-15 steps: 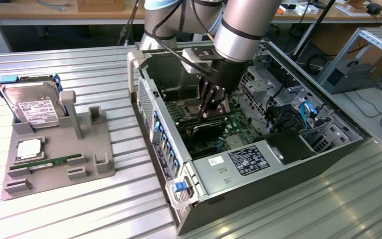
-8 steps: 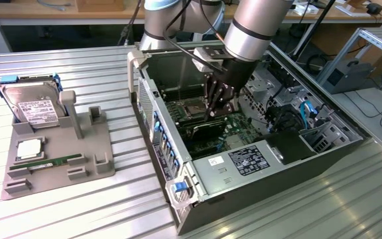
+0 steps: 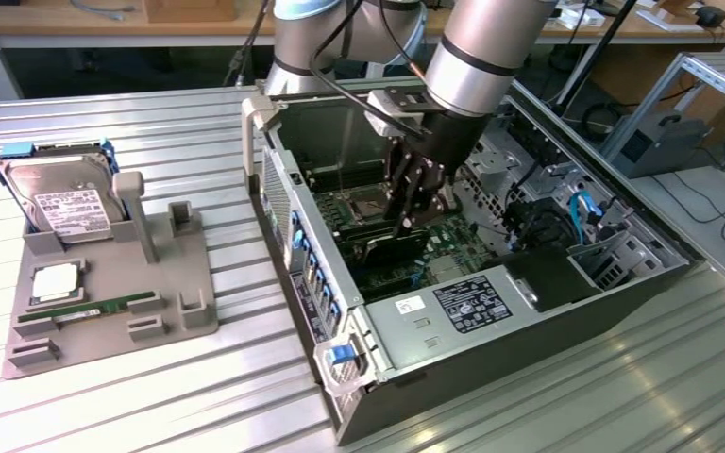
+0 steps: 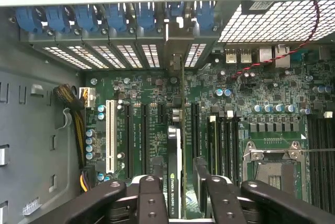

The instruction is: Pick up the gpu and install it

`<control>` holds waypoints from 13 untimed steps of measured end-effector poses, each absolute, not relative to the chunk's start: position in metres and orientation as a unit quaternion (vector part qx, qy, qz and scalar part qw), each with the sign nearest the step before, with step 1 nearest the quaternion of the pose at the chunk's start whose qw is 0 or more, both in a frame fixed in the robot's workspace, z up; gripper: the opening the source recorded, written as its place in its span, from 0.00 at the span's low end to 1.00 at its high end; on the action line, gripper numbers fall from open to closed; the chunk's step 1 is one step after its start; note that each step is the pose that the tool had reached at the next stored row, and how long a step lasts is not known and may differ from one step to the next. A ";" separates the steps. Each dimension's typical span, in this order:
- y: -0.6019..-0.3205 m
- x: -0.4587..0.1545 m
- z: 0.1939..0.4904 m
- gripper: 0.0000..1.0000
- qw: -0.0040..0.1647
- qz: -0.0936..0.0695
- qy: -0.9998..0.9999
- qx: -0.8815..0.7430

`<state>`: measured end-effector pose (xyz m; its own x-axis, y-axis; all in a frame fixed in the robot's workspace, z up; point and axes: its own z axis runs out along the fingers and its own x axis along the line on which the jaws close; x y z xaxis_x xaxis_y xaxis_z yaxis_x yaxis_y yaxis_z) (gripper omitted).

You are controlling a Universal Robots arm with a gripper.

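Worktop: ribbed metal worktop [image 3: 148,396] carries a grey holder tray [image 3: 110,311] and an open computer case [image 3: 489,311].
Tray: narrow green memory stick [image 3: 92,310] lies near the front, silver hard drive [image 3: 60,203] stands at the back.
Gpu: gpu [image 4: 175,171] stands on edge in a motherboard [image 4: 235,103] slot inside the case, its bracket end toward the blue-clipped rear slots.
Gripper: gripper [image 4: 175,192] reaches down into the case, fingers [image 4: 152,187] parted either side of the card's top edge, not clearly clamping it.
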<state>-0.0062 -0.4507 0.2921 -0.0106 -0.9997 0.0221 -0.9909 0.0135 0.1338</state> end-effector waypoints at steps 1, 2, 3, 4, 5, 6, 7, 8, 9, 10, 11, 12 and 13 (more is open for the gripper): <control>-0.451 -0.006 0.292 0.36 0.055 -0.040 -0.710 0.701; -0.451 -0.006 0.292 0.36 0.055 -0.040 -0.710 0.701; -0.451 -0.006 0.292 0.38 0.055 -0.040 -0.710 0.701; -0.451 -0.006 0.292 0.43 0.055 -0.040 -0.710 0.701; -0.451 -0.006 0.292 0.49 0.055 -0.040 -0.710 0.701; -0.451 -0.006 0.292 0.56 0.055 -0.040 -0.710 0.701; -0.451 -0.006 0.290 0.56 0.055 -0.040 -0.710 0.701; -0.451 -0.006 0.287 0.56 0.055 -0.040 -0.710 0.701; -0.451 -0.005 0.285 0.56 0.056 -0.040 -0.710 0.701; -0.451 -0.005 0.283 0.56 0.056 -0.041 -0.710 0.701; -0.451 -0.004 0.280 0.56 0.056 -0.041 -0.710 0.701; -0.451 -0.004 0.279 0.56 0.056 -0.041 -0.710 0.701; -0.450 -0.004 0.274 0.56 0.056 -0.041 -0.710 0.701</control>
<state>-0.0039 -0.4503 0.2743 -0.0107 -0.9997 0.0221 -0.9906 0.0136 0.1359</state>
